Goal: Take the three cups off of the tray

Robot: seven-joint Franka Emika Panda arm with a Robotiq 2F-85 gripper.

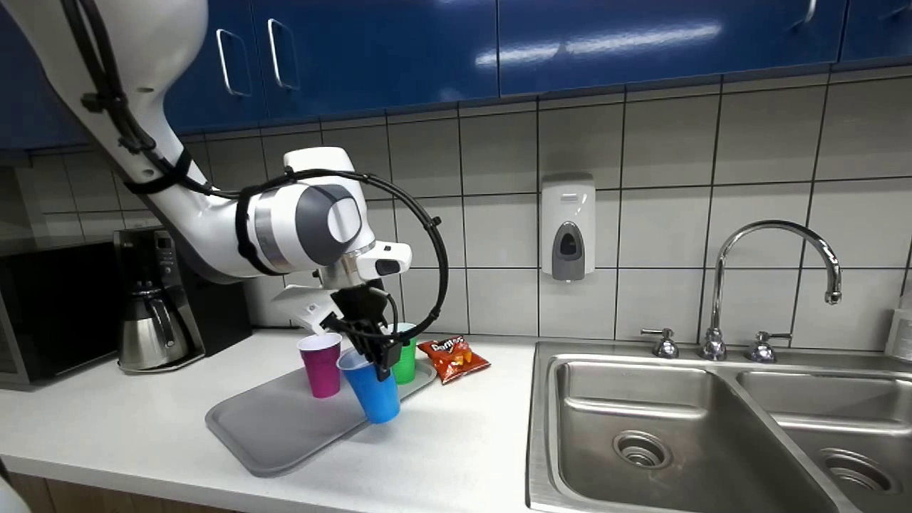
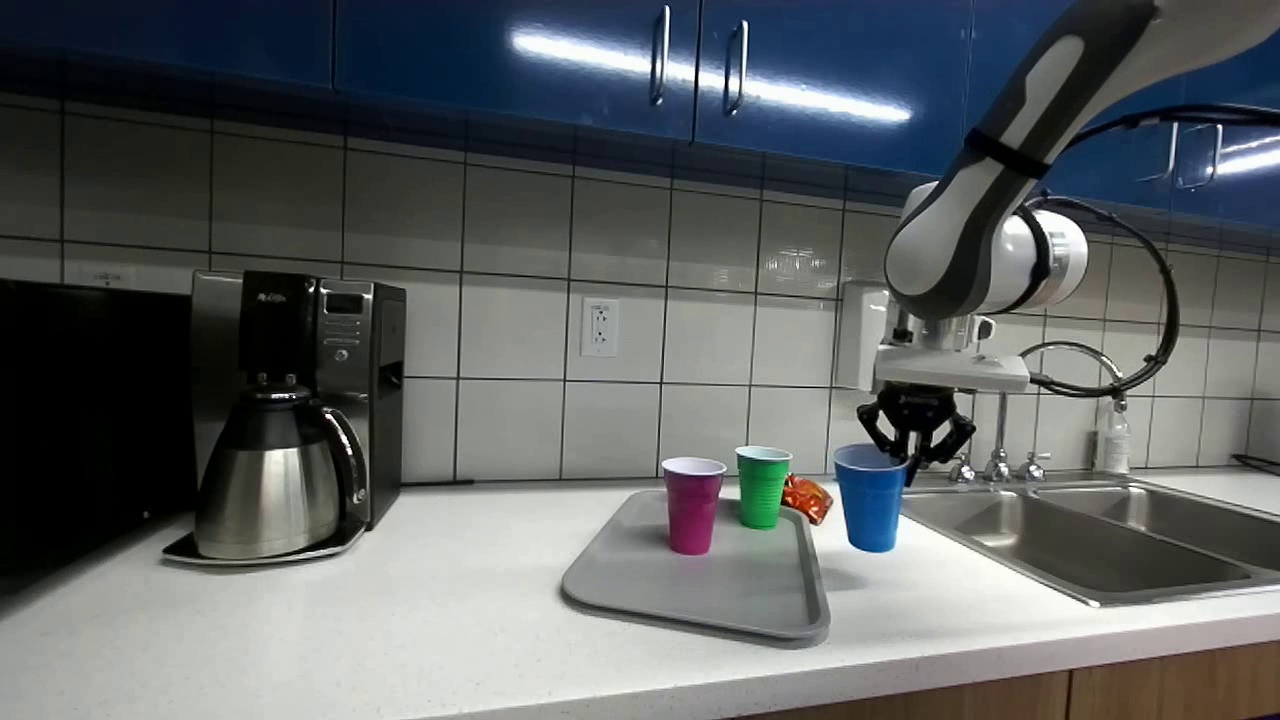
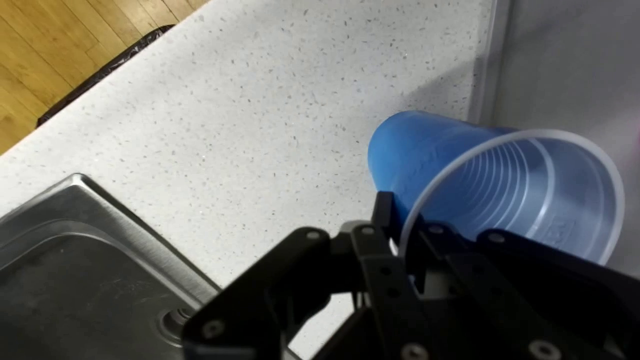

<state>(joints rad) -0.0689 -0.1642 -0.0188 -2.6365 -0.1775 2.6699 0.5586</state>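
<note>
Three cups are in view: one blue cup (image 2: pixel 870 502), one purple cup (image 2: pixel 692 510) and one green cup (image 2: pixel 762 490). Of the rest there is one tray (image 2: pixel 690 597), one bag of Doritos (image 1: pixel 454 358), one coffee pot (image 2: pixel 268 505), one sink (image 1: pixel 541 413) with two basins, one faucet (image 1: pixel 717 306) between two tap handles (image 1: pixel 665 347), and one soap dispenser (image 1: pixel 568 224).

The single hand (image 3: pixel 404 220) is closed on the blue cup, pinching its side at the rim, one finger (image 3: pixel 384 205) outside the cup and one inside. The blue cup hangs below the hand, tilted, just beside the tray rather than over it; its base looks clear of the table (image 2: pixel 450 600). The purple and green cups stand upright on the tray, apart from the hand and from each other; in an exterior view both are left of it, the green one nearer. In both exterior views the tray lies mostly left of the hand, the sink to its right, the coffee pot well off to its left. The bag lies on the far side of the hand, near the tray.
</note>
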